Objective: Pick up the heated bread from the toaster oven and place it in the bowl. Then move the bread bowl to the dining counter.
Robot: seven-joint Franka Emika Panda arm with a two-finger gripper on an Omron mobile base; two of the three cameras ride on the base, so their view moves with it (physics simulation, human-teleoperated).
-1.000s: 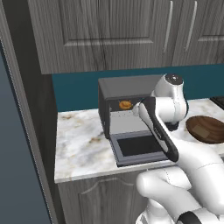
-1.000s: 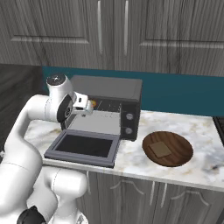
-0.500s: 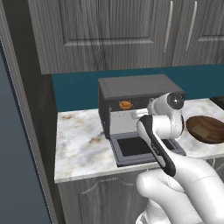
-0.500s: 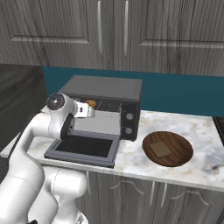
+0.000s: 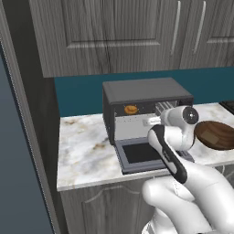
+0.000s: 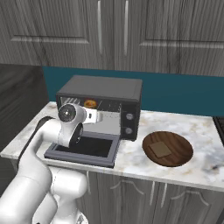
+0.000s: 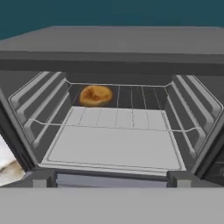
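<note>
Facing the open toaster oven (image 5: pixel 146 98), tool (image 6: pixel 98 116) released, empty; heated bread (image 7: pixel 95 95) on rack rear-left; bowl (image 6: pixel 168 148) on desk (image 6: pixel 201 131); no readable writing.

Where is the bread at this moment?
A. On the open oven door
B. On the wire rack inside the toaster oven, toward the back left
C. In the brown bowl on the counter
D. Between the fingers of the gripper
B: the hand view shows the bread lying on the wire rack at the back left inside the toaster oven, whose door hangs open, away from the bowl.
</note>
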